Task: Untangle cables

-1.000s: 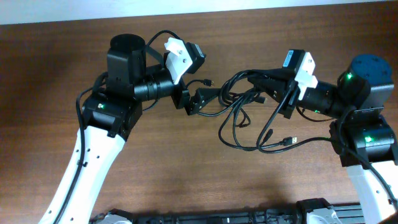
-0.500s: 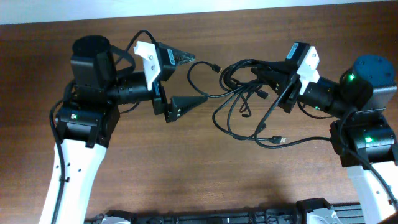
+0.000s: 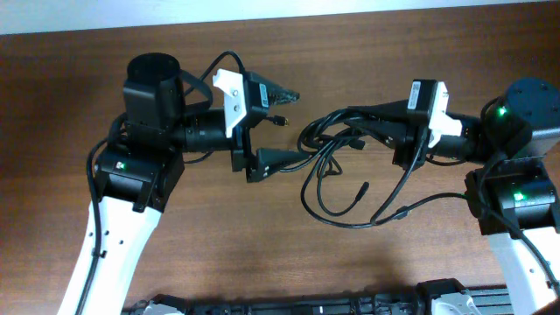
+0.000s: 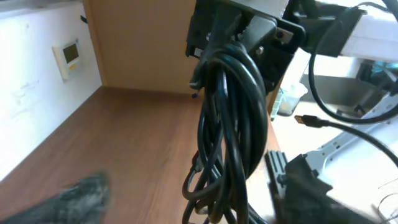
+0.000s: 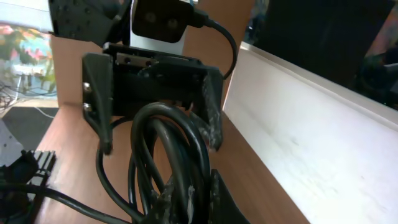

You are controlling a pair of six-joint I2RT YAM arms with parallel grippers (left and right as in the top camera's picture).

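The cables (image 3: 337, 140) form a black tangled bundle at the table's middle, with loose loops trailing toward the front. A small plug end (image 3: 280, 118) sticks out to the left. My right gripper (image 3: 378, 118) is shut on the bundle's right side; the right wrist view shows the cables (image 5: 168, 143) pinched between its fingers (image 5: 196, 193). My left gripper (image 3: 289, 127) is wide open, one finger on each side of the bundle's left end. In the left wrist view the cables (image 4: 233, 124) hang between the spread fingers (image 4: 189, 193), touching neither.
The brown wooden table (image 3: 262, 254) extends all around. A white wall strip (image 3: 262, 9) runs along the far edge. The left arm's white link (image 3: 114, 254) and the right arm's base (image 3: 516, 197) stand at the sides. Dark equipment lies along the front edge (image 3: 306, 306).
My left gripper pulled away left half a second ago and has come back right, open around the bundle's left end. The loose loops have shifted; the right gripper still holds the bundle.
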